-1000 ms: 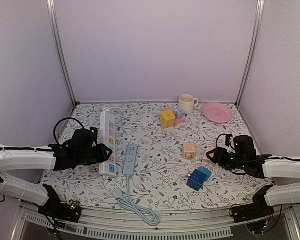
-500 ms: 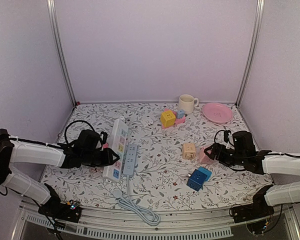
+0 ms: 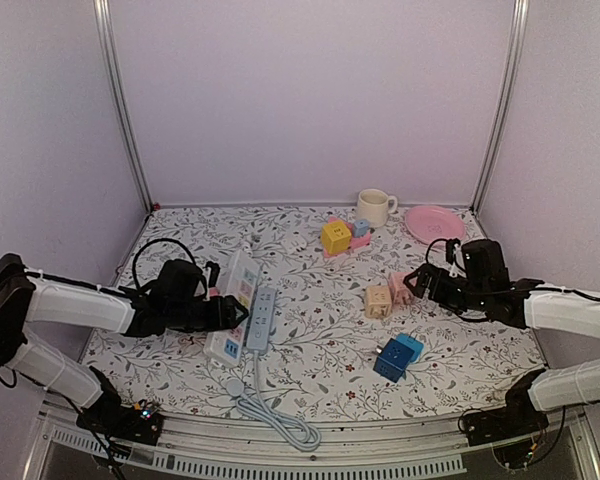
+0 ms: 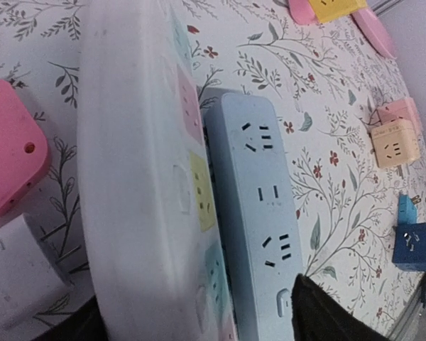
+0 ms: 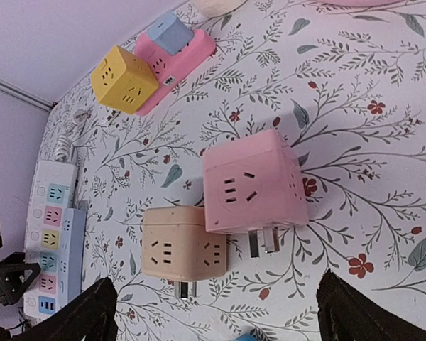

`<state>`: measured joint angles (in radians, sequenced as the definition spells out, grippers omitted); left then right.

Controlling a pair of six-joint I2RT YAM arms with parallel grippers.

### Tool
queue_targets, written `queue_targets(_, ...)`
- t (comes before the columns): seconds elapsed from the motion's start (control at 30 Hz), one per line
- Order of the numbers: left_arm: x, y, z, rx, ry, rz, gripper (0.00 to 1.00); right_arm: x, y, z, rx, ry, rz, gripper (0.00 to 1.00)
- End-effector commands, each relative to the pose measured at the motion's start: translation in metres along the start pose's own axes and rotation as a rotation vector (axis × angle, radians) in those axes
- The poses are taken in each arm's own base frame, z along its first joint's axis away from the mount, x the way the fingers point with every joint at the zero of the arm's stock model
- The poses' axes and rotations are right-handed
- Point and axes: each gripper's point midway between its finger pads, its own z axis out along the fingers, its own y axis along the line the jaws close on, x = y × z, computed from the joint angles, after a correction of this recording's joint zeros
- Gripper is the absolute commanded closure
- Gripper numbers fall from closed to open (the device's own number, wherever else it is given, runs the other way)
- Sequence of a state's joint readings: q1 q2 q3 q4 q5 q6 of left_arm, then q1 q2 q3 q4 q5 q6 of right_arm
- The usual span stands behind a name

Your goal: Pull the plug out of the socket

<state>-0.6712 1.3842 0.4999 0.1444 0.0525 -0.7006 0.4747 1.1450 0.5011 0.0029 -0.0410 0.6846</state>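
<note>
Floral table [image 3: 310, 235], right of centre: I see the pink cube plug [image 3: 400, 288], prongs bare, beside the beige socket cube [image 3: 378, 301], right gripper [image 5: 227, 316] wide open; left gripper [image 4: 202, 320] wide astride the white strip [image 4: 135, 177].

Two arms work low over the tabletop. The left arm [image 3: 80, 305] reaches in from the left, forearm almost level. The left gripper [image 3: 225, 313] points right, jaws spread wide, with one dark finger [image 4: 326, 312] at the lower right of its wrist view. The right arm [image 3: 570, 310] stretches in from the right. The right gripper [image 3: 417, 288] points left, jaws parted to full width, its fingers [image 5: 85, 312] at the bottom corners of its wrist view.
</note>
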Motion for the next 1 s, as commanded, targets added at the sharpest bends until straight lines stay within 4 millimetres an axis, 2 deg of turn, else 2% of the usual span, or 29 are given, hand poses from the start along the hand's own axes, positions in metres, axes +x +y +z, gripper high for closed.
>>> queue_targets(0.0, -0.004, 0.001, -0.007, 0.004, -0.037, 0.019, 0.18, -0.032, 0.020, -0.002, 0.006, -0.059, -0.053, 0.01)
queue_targets(0.2, -0.010, 0.013, -0.023, -0.060, -0.084, 0.034, 0.09, -0.053, 0.051, 0.012, -0.005, -0.076, -0.117, 0.01)
queue_targets(0.3, -0.011, 0.020, -0.029, -0.091, -0.100, 0.041, 0.04, -0.063, 0.069, 0.026, -0.019, -0.078, -0.153, 0.01)
queue_targets(0.43, -0.010, 0.029, -0.033, -0.128, -0.108, 0.039, 0.03, -0.076, 0.097, 0.047, -0.044, -0.081, -0.222, 0.01)
queue_targets(0.53, -0.011, 0.029, -0.039, -0.124, -0.120, 0.031, 0.03, -0.081, 0.112, 0.068, -0.047, -0.081, -0.284, 0.01)
queue_targets(0.67, -0.013, 0.024, -0.047, -0.097, -0.137, 0.022, 0.03, -0.087, 0.123, 0.099, -0.036, -0.065, -0.357, 0.01)
queue_targets(0.7, -0.013, 0.023, -0.049, -0.090, -0.140, 0.022, 0.03, -0.082, 0.119, 0.111, -0.022, -0.042, -0.377, 0.01)
queue_targets(0.73, -0.015, 0.022, -0.051, -0.085, -0.145, 0.022, 0.03, -0.089, 0.128, 0.117, -0.033, -0.050, -0.391, 0.01)
queue_targets(0.97, -0.018, 0.015, -0.067, -0.045, -0.176, 0.008, 0.03, -0.083, 0.140, 0.169, -0.016, 0.009, -0.522, 0.01)
